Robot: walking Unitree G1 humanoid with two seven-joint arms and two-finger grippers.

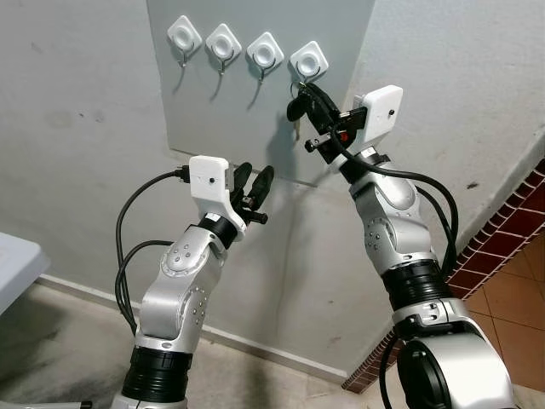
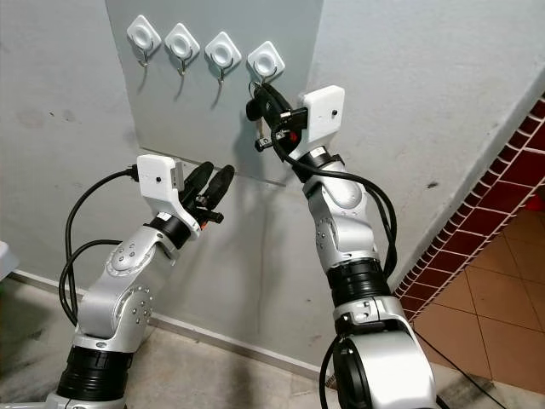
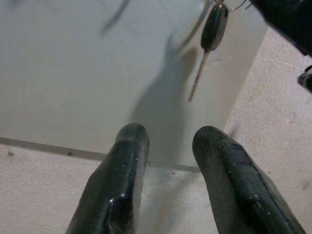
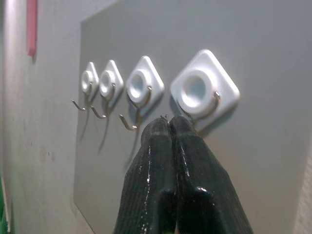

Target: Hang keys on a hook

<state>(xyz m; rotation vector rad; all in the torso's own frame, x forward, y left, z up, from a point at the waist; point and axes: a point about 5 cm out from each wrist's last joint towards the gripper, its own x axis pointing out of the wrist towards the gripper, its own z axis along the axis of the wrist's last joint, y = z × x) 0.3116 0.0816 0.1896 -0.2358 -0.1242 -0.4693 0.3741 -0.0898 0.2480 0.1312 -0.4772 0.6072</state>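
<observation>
Keys (image 1: 297,108) dangled just below the rightmost hook (image 4: 204,113), their ring pinched in the closed right end effector (image 4: 169,122), raised there, I judge, to slip the ring over the wire. Three neighbouring hooks (image 4: 127,124) held nothing. Left end effector (image 1: 253,189) hovered lower, fingers parted, empty.

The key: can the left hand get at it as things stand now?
Probably yes. The left hand is open, below the key, with only bare wall between them. The right hand, shut on the key ring at the rightmost hook, crowds it from above.
</observation>
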